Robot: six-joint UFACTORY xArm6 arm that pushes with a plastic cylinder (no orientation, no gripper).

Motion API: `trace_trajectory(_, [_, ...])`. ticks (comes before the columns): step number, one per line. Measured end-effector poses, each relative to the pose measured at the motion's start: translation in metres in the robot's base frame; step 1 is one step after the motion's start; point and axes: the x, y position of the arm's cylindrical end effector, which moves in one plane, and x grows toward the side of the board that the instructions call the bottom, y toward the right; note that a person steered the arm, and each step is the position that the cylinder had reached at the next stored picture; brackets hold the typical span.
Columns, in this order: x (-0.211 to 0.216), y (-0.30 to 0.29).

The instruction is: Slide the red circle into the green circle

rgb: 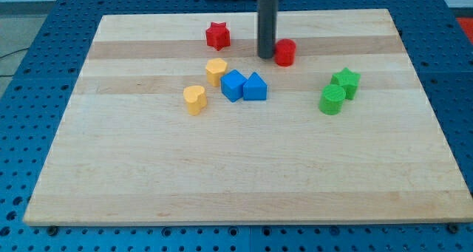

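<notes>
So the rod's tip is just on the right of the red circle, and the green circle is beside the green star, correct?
Not quite: in the camera view my tip is just on the view's left of the red circle, not its right. The green circle is indeed beside the green star.

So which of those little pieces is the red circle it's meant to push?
Start at the wooden board and go to its top edge, where the dark rod comes down. My tip sits just left of the red circle block, a short round cylinder. The other red piece, the red star block, is further left and has points.
</notes>
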Motion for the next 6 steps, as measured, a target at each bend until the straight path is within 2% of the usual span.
trace_trajectory(1, [-0.037, -0.036])
trace_trajectory(2, [-0.03, 0.025])
trace_trajectory(3, [0.041, 0.042])
trace_trajectory(4, [0.054, 0.07])
trace_trajectory(5, [0.058, 0.065])
trace_trajectory(6, [-0.012, 0.039])
